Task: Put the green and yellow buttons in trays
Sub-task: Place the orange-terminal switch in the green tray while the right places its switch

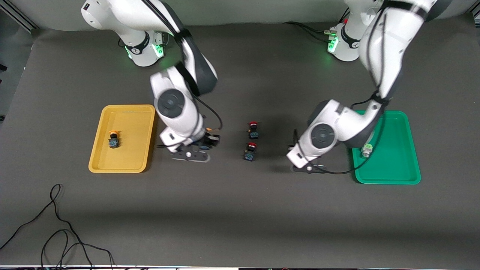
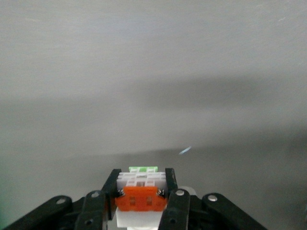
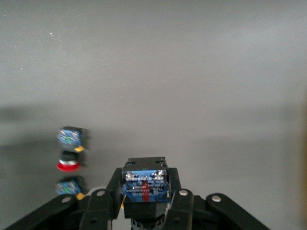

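Observation:
My right gripper is shut on a black-blue button with a blue label; a bit of its orange cap shows. This gripper is well up over the mat between the yellow tray and two red-capped switches. A yellow-capped button lies in that tray. My left gripper is shut on a white-bodied button with an orange block and a green tip. It is low over the mat beside the green tray, which holds a white button.
Two red-capped black-blue switches stand on the dark mat between the two grippers; in the right wrist view they show beside that gripper. Loose black cables lie at the mat's edge nearest the camera.

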Robot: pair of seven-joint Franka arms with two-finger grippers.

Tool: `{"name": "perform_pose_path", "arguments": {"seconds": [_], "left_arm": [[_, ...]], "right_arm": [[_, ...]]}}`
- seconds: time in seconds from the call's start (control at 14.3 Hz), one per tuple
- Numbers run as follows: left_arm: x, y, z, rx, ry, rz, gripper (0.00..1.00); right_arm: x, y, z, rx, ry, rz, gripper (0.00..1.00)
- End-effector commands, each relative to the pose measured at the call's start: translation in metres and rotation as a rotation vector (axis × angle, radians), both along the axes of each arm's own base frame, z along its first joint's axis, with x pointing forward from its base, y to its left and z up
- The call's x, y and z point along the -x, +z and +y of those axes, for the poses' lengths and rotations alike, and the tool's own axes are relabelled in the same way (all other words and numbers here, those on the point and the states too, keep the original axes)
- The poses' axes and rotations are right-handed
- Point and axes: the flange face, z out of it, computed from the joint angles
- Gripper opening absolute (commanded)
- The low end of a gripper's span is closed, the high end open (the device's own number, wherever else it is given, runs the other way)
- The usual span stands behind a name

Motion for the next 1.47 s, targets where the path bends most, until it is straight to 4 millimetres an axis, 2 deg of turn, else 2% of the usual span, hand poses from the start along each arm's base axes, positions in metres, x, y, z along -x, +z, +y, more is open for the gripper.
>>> {"name": "perform_pose_path", "arguments": {"seconds": [0.0,0.14,0.21,0.35,0.42,0.49,0.56,0.7,0.84,0.91,0.98,1.05,1.26,1.33,1.4], "left_arm": [[-0.009,0.072,0.072,0.065,-0.073,0.087,0.00],[-0.016,0.097,0.131,0.071,-0.115,0.121,0.00],[-0.019,0.098,0.161,0.085,-0.144,0.130,0.00],[-0.030,0.091,0.229,0.094,-0.237,0.113,0.00],[-0.035,0.083,0.260,0.086,-0.266,0.088,0.00],[-0.036,0.065,0.288,0.091,-0.274,0.073,0.00],[-0.034,0.049,0.308,0.086,-0.283,0.052,0.00],[-0.025,0.022,0.328,0.053,-0.296,0.015,0.00],[-0.012,-0.013,0.352,0.037,-0.294,-0.017,0.00],[-0.006,-0.032,0.354,0.044,-0.296,-0.029,0.00],[-0.004,-0.045,0.355,0.051,-0.279,-0.043,0.00],[-0.002,-0.060,0.364,0.054,-0.262,-0.036,0.00],[0.000,-0.067,0.368,0.059,-0.257,-0.037,0.00],[0.000,-0.068,0.367,0.060,-0.255,-0.034,0.00],[-0.001,-0.067,0.365,0.060,-0.258,-0.032,0.45]], "right_arm": [[-0.015,0.021,-0.079,0.037,0.132,0.021,0.35],[-0.024,0.031,-0.161,0.026,0.236,0.033,0.35],[-0.022,0.034,-0.199,0.014,0.257,0.039,0.34],[-0.019,0.030,-0.255,0.001,0.311,0.032,0.34],[-0.016,0.017,-0.279,0.006,0.322,0.026,0.34],[-0.011,-0.003,-0.292,0.003,0.322,0.011,0.34],[-0.001,-0.032,-0.302,-0.007,0.315,-0.003,0.34],[0.019,-0.082,-0.325,-0.014,0.307,-0.051,0.34],[0.031,-0.123,-0.335,0.001,0.306,-0.057,0.34],[0.033,-0.141,-0.336,-0.001,0.307,-0.044,0.34],[0.035,-0.154,-0.338,-0.011,0.308,-0.040,0.34],[0.038,-0.167,-0.340,-0.016,0.314,-0.033,0.34],[0.041,-0.180,-0.342,-0.028,0.310,-0.020,0.35],[0.042,-0.180,-0.338,-0.037,0.302,-0.013,0.48],[0.041,-0.179,-0.337,-0.054,0.294,-0.003,0.84]]}}
